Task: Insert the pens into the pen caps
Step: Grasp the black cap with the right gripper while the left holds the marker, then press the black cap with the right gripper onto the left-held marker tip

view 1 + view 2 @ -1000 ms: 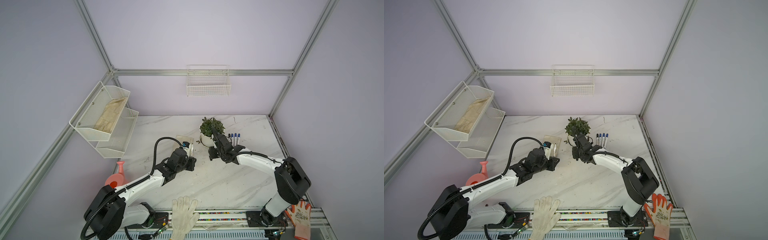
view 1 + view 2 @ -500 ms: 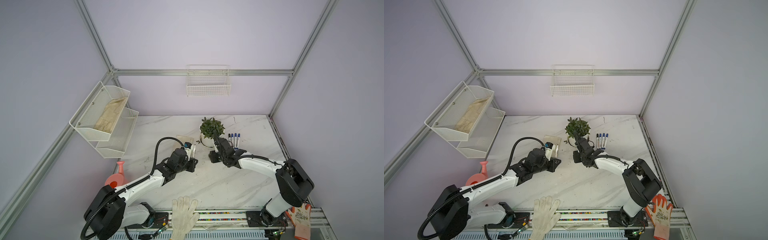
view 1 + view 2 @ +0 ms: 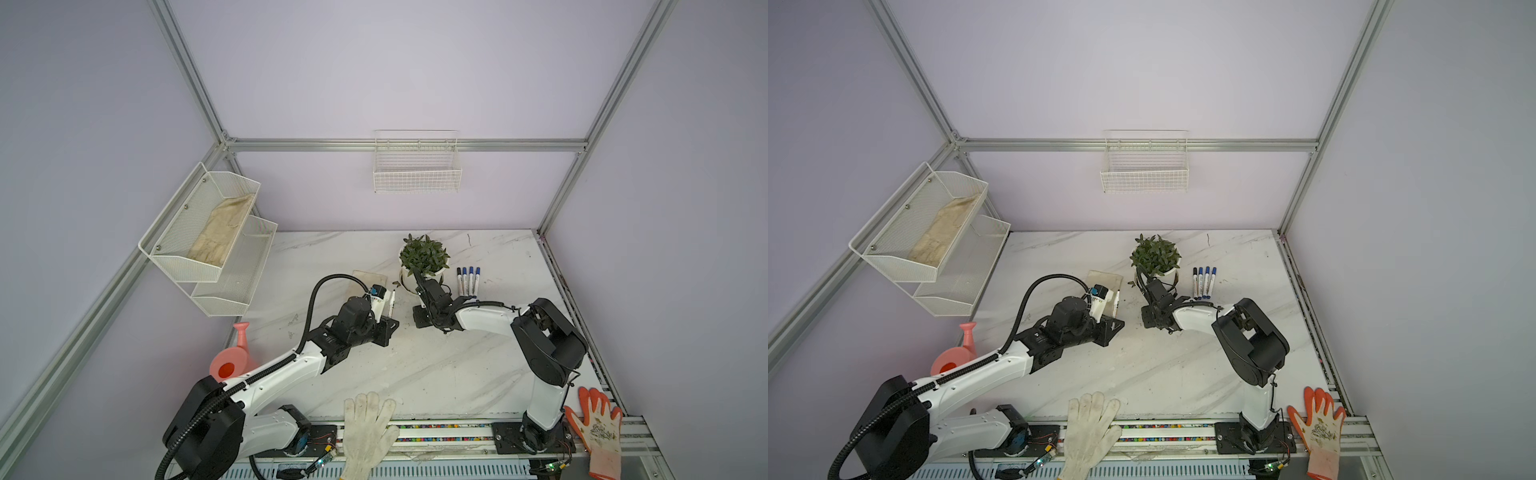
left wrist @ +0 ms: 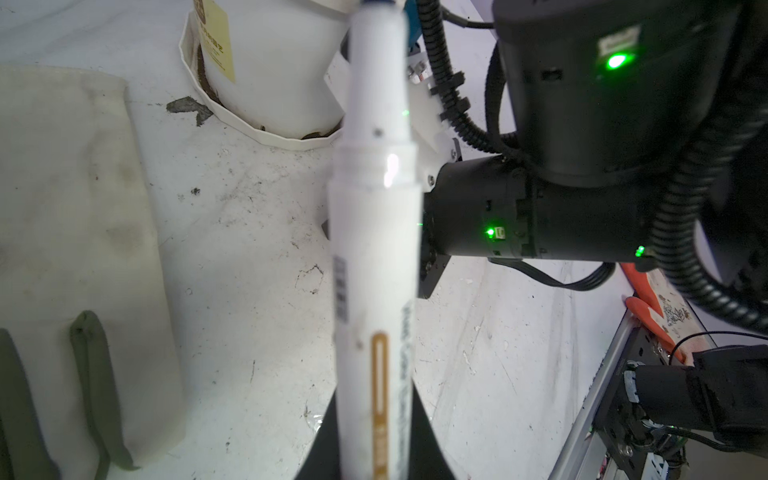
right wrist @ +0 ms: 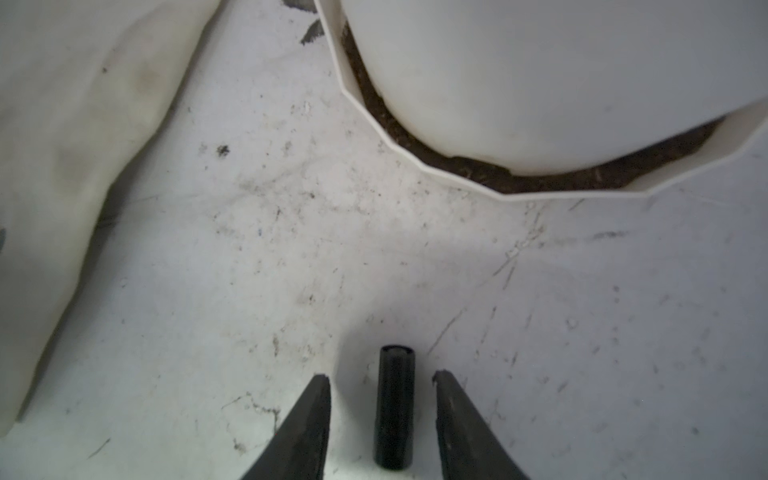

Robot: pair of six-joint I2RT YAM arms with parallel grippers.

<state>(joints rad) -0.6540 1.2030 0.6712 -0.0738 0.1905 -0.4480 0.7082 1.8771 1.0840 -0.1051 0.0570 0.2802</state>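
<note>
Left wall: two-tier white mesh rack, a cream cloth lying in its upper tier. Left edge of the bench: pink watering can. Middle of the bench, left of centre: flat cream pouch, soiled, with olive-green strips sticking out of its near end. Just beside the pouch: left fingers, clenched on the barrel of one uncapped pen, white with a printed label, held clear of the bench with its bare nib end towards the back edge. Front edge, about the middle: white knit glove, lying across the rail. Centre of the bench, in front of the plant: right fingers, released and spread, tips low to the surface, one on either side of a black cap; the cap rests on the bench and touches neither finger. Behind it, towards the back edge: potted plant in a white pot on a white saucer. Back wall, above: white wire basket. Just right of the plant: four capped pens, side by side and parallel, one black cap and three blue, caps towards the back edge. Front right corner: orange and white glove on the rail.
</note>
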